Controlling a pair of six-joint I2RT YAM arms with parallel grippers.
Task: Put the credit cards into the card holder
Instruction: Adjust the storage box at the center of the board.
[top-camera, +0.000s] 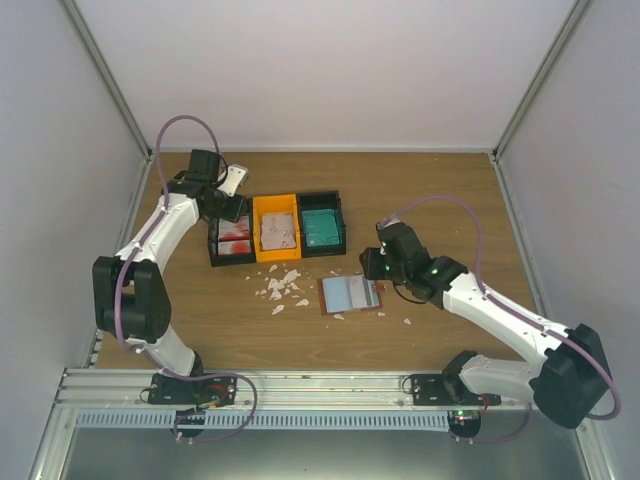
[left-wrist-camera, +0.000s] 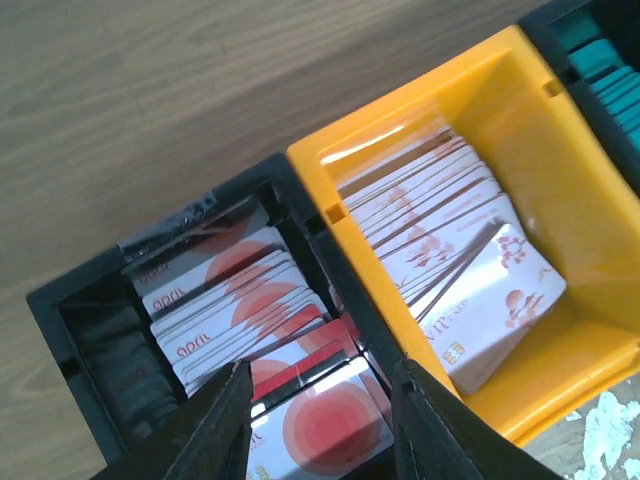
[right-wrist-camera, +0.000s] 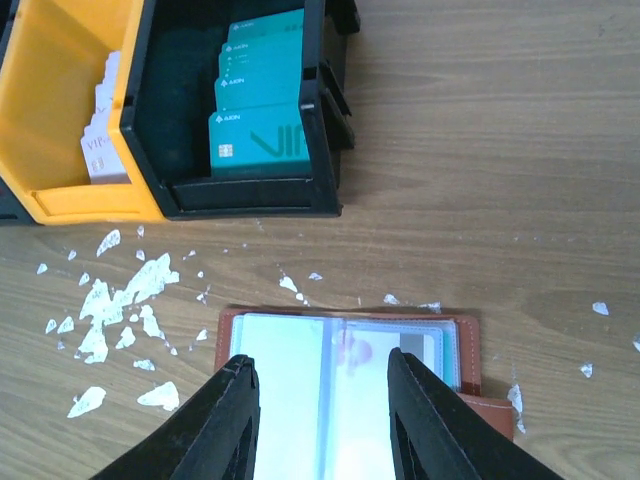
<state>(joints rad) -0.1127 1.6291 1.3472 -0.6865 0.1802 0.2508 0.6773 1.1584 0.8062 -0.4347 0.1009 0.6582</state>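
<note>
Left gripper (left-wrist-camera: 322, 368) and right gripper (right-wrist-camera: 320, 362) are being held spread and empty over the joined bins (top-camera: 276, 198) and the card holder (right-wrist-camera: 350, 345).
The black bin's red credit cards (left-wrist-camera: 240, 300) are lying directly beneath the left gripper, with the pinkish cards (left-wrist-camera: 450, 250) in the orange bin beside it. The card holder is lying opened flat just under the right gripper, with the teal cards (right-wrist-camera: 262, 140) ahead of it. Several fanned cards could be pinched at once. The unpinned holder could be slid across the white scraps (right-wrist-camera: 125, 300).
</note>
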